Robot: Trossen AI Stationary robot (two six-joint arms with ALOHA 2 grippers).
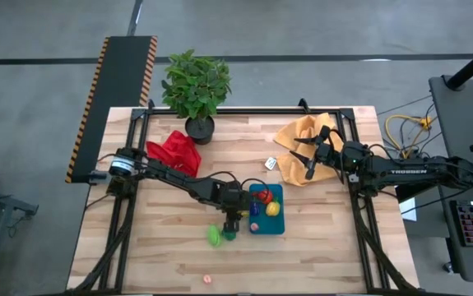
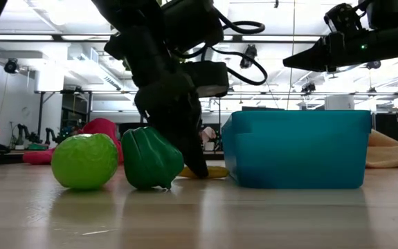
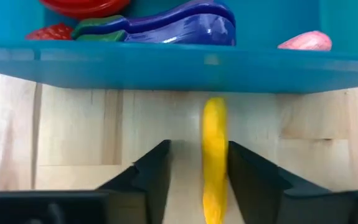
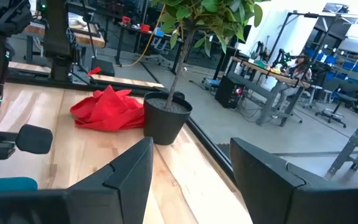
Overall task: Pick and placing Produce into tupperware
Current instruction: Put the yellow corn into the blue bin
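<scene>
The teal tupperware sits mid-table holding a red, a yellow and a purple piece. A yellow toy banana lies on the wood by the container's left wall. My left gripper is open and points down, its fingers on either side of the banana. A green pepper and a green round fruit rest on the table just to its near-left. My right gripper is open and hovers over the mustard-yellow cloth. My left gripper comes from above with its fingers along the banana, which lies flat on the table between them. The banana runs close against one finger; I cannot tell whether they touch.
A potted plant stands at the far edge, and a red cloth lies beside it. A small white cube lies between the cloths. A tiny pink speck is near the front edge. Bare wood lies to the near left and near right.
</scene>
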